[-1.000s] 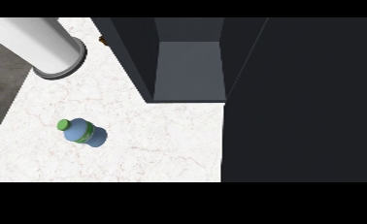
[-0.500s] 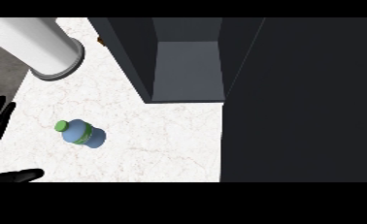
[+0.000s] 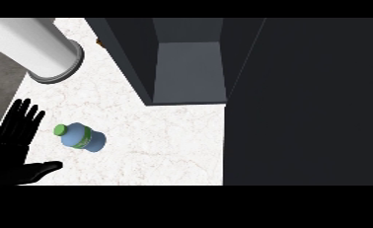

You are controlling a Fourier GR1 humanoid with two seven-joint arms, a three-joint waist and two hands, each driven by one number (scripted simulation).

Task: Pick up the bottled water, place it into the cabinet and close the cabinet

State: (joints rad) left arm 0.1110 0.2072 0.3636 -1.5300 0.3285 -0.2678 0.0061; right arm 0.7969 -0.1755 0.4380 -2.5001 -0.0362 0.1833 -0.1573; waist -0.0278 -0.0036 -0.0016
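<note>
Nothing of the task looked done at this moment. The bottled water (image 3: 80,137) stood upright on the white marbled bench (image 3: 167,143), untouched, at about 8 o'clock in the head view. The cabinet (image 3: 189,61) stood open at 12 o'clock, its grey interior bare as far as could be seen. A wide dark panel (image 3: 299,103), judged to be the cabinet's open door, filled the view from 1 to 5 o'clock.

Only 1 robot hand showed: the left robot hand (image 3: 20,138), at 9 o'clock against the view's left edge. Its fingers were spread and straight, the thumb stuck out toward 4 o'clock, and it held nothing. It sat just beside the bottle, at the bottle's 9 o'clock, not touching it. The right robot hand was out of view.

All 3 steps therefore remained, by this reading: grasping the bottle, setting it inside the cabinet, and shutting the door.

The bottle was small, with a translucent blue body, a green label band round its middle and a green cap (image 3: 59,130). A white cylinder (image 3: 40,49) stood at 10 o'clock, well apart from it.
</note>
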